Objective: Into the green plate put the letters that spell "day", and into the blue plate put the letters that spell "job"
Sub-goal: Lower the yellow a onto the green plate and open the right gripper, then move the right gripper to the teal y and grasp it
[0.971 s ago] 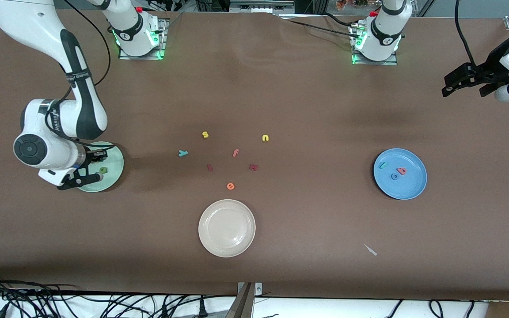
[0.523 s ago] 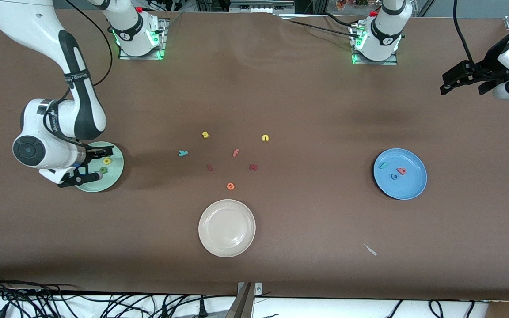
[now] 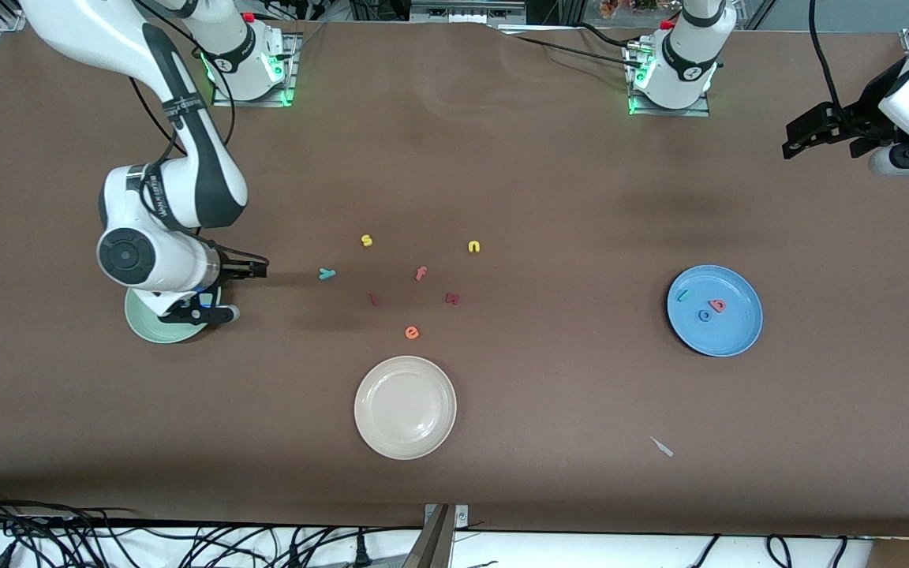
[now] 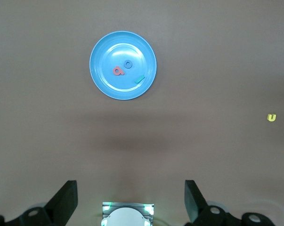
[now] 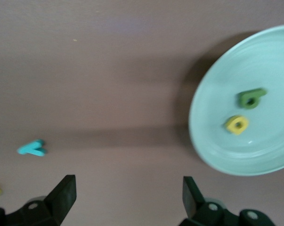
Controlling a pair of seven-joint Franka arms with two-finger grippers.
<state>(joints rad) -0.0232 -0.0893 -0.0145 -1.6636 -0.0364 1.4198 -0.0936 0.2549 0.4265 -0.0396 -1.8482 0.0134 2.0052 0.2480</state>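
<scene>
Jaws wide on both; loose letters [image 3: 420, 274] beside cream plate [image 3: 405, 407]

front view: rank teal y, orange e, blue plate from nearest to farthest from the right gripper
From the right gripper, open, at the green plate's edge:
1. teal y, beside it toward the table's middle
2. orange e, nearer the front camera
3. blue plate, at the left arm's end

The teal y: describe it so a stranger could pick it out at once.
Start at the green plate at the right arm's end of the table. The loose letters lie mid-table; the teal y is the one closest to that plate. It is the only teal letter among them.
</scene>
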